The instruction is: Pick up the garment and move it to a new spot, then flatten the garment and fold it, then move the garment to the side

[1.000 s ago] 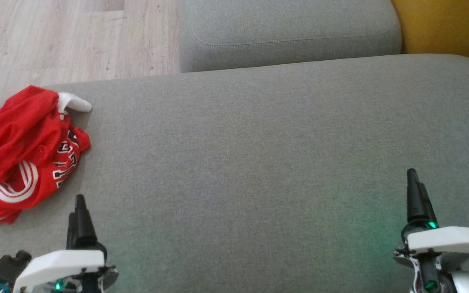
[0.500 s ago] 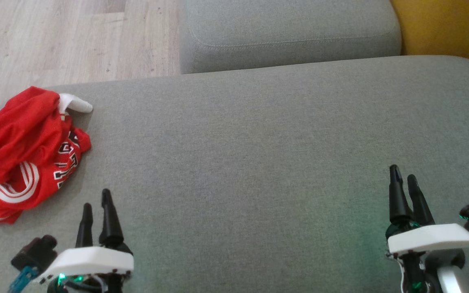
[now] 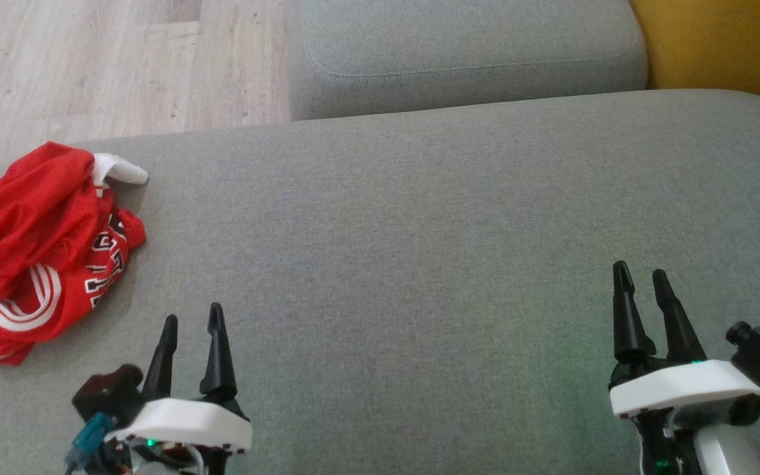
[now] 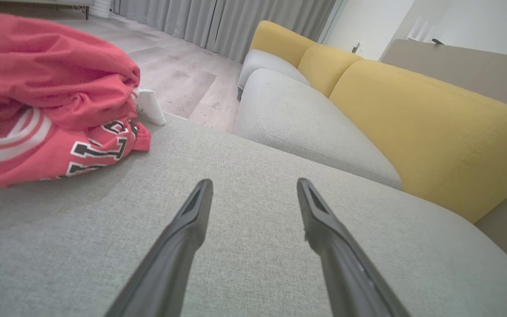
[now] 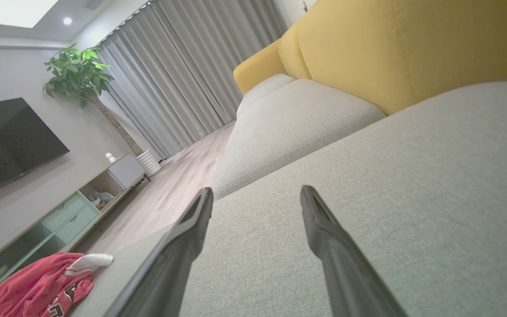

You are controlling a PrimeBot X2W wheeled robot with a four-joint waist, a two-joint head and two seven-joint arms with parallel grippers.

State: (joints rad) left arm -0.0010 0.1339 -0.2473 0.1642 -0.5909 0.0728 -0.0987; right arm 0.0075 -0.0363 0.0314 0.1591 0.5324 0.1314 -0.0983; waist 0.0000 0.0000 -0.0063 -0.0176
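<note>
The left gripper (image 3: 192, 313) sits near the robot at the lower left. Its two dark fingers are spread, nothing is between them, and they point away over the grey sofa seat (image 3: 386, 231). The right gripper (image 3: 638, 269) is at the near right. Its fingers are spread too and hold nothing, with their tips above bare fabric. The two grippers are well apart, and neither touches the garment.

The red garment (image 3: 37, 251) lies crumpled in a heap at the far left edge of the seat, to the left of the left gripper and a little farther away. White stripes and black-and-white letters show on its folds. A white piece (image 3: 119, 168) sticks out of the heap's far side and rests on the seat.

Beyond the seat is a second grey cushion (image 3: 466, 53), and a yellow backrest (image 3: 723, 46) rises at the far right. The pale wooden floor (image 3: 109, 66) shows at the far left. In the right wrist view, grey curtains (image 5: 183, 75), a leafy plant (image 5: 79, 72) and a dark television (image 5: 7, 141) stand far across the room.
</note>
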